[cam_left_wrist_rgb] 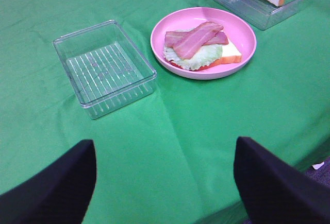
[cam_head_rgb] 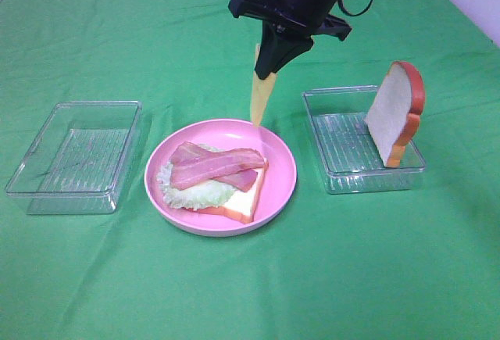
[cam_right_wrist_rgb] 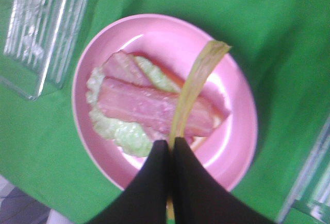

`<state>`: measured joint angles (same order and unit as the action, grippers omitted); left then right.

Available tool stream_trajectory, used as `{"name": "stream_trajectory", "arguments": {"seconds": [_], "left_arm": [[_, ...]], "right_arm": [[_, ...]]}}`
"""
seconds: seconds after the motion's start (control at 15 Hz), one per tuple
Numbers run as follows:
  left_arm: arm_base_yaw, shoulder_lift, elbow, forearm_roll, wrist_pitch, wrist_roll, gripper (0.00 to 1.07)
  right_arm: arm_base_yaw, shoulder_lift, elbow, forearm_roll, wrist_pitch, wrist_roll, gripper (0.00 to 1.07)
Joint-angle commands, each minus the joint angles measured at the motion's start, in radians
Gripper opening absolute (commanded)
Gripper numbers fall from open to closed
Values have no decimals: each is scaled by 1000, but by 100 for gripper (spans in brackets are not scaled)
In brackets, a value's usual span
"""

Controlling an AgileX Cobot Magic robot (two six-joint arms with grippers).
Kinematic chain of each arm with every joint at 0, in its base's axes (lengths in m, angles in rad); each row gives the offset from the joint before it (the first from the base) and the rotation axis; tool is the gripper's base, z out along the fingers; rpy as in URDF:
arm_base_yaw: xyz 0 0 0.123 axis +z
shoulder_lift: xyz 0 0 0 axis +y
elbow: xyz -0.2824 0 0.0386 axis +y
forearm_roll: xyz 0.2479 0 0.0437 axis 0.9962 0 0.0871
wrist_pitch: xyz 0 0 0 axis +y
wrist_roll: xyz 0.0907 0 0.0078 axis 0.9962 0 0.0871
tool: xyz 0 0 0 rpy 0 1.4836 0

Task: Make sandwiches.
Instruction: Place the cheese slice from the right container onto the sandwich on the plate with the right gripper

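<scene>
On the pink plate [cam_head_rgb: 277,187] lies a partial sandwich [cam_head_rgb: 215,180]: a white bread slice, pale green lettuce and two bacon strips [cam_head_rgb: 212,166] on top. My right gripper [cam_head_rgb: 264,73] hangs above the plate's far rim, shut on a yellow cheese square [cam_head_rgb: 258,98] that dangles edge-down. The right wrist view shows the cheese [cam_right_wrist_rgb: 193,87] edge-on over the bacon [cam_right_wrist_rgb: 149,106]. A second bread slice [cam_head_rgb: 396,113] stands upright in the right clear tray [cam_head_rgb: 344,170]. My left gripper [cam_left_wrist_rgb: 165,183] is open, high over the cloth near the table's front, far from the plate [cam_left_wrist_rgb: 242,33].
An empty clear tray [cam_head_rgb: 74,156] sits left of the plate, also seen as the tray [cam_left_wrist_rgb: 103,69] in the left wrist view. Green cloth [cam_head_rgb: 328,277] covers the whole table.
</scene>
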<state>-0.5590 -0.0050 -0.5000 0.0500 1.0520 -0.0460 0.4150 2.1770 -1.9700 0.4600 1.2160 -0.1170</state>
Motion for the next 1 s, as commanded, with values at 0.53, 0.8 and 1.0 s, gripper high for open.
{"name": "stream_trajectory", "arguments": {"seconds": [0.53, 0.8, 1.0], "left_arm": [[-2, -21, 2, 1, -8, 2, 71], [-2, -21, 2, 1, -8, 2, 71], [-2, -21, 2, 1, -8, 2, 71]], "right_arm": [[37, 9, 198, 443, -29, -289, 0], [120, 57, 198, 408, -127, -284, 0], [127, 88, 198, 262, -180, -191, 0]]}}
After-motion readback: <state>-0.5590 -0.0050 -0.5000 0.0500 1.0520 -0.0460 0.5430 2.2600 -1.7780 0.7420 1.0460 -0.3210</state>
